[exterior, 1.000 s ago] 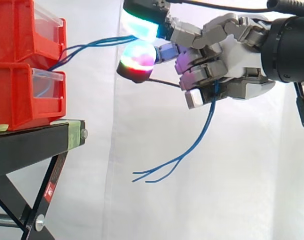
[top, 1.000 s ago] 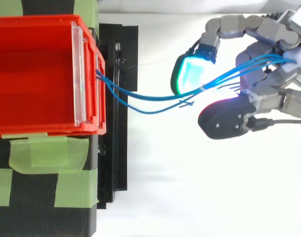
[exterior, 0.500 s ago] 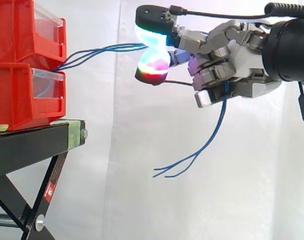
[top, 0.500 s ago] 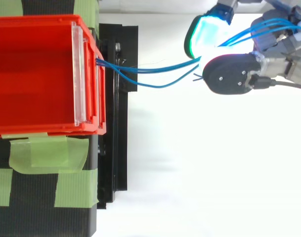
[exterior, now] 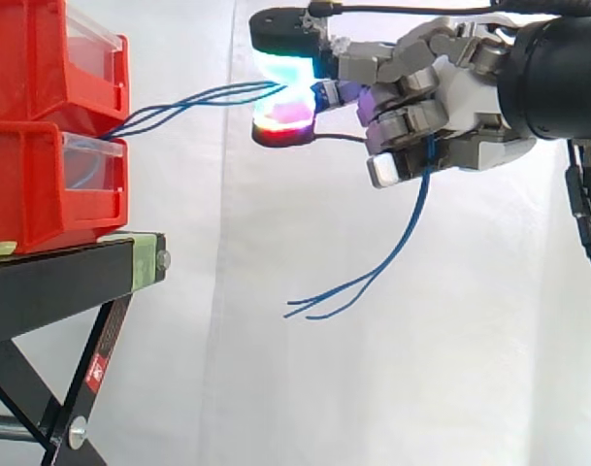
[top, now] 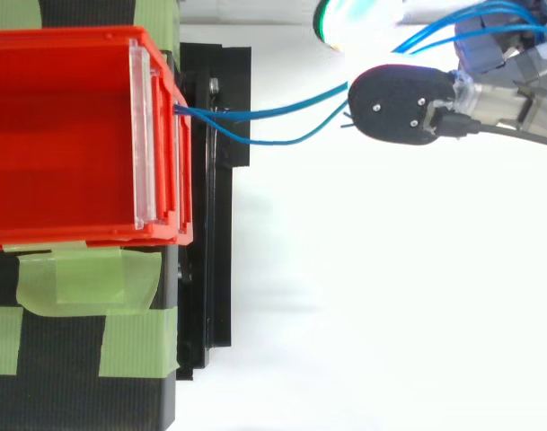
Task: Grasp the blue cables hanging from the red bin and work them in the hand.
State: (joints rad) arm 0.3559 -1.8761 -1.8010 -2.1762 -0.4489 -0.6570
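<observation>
Though far from finished, well under way: robot hand point(exterior: 450, 107) clamped on the blue cables point(exterior: 193, 97), pinched between glowing fingertips point(exterior: 280, 121) and threaded on through the curled fingers behind. Loose ends dangling free below the palm, touching nothing. Grasp done, by the look of it; working of the strands in the robot hand left to do. Farther out, cables stretched nearly level, slightly slack, across open air to the front lip of the lower red bin, stacked under a second bin point(exterior: 43, 184) at the stand's point(exterior: 72, 272) edge nearest the robot hand. Plenty of open room under and beside the robot hand, before the white curtain point(exterior: 276, 408); little slack for pulling away from the bin.
</observation>
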